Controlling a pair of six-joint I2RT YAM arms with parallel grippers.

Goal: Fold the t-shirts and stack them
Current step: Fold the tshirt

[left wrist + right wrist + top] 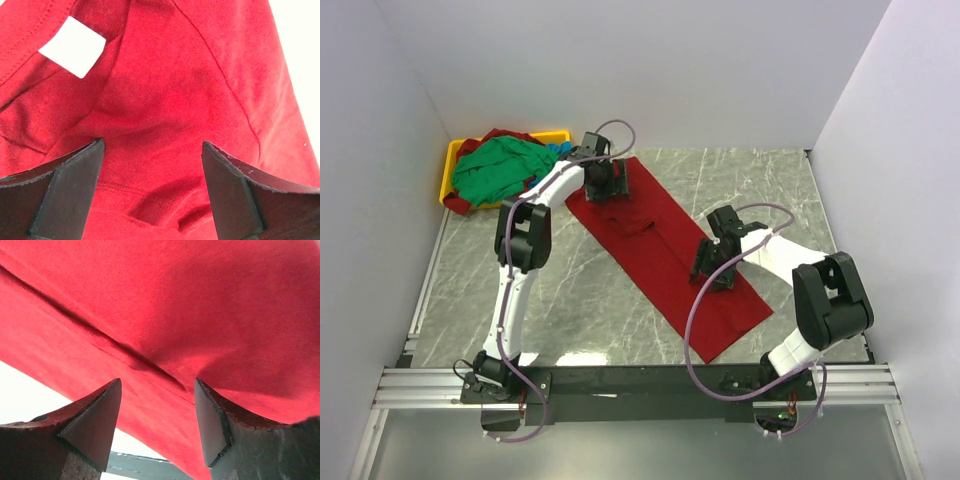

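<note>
A deep red t-shirt (pixel 665 258) lies folded into a long strip, running diagonally across the marble table. My left gripper (pixel 607 183) hovers open over its far end, close above the cloth. In the left wrist view its fingers (pixel 75 185) straddle a wrinkled fold of the red t-shirt (pixel 165 100), with the white neck label (pixel 72 46) beyond. My right gripper (pixel 712 270) is open over the strip's near half; the right wrist view shows the red t-shirt (pixel 165 305) and a crease between the spread fingers (pixel 95 415). More t-shirts, green (pixel 498 168), blue and red, are piled at the back left.
A yellow tray (pixel 451 168) at the back left corner holds the shirt pile. White walls close in the table on three sides. A metal rail (pixel 640 385) runs along the near edge by the arm bases.
</note>
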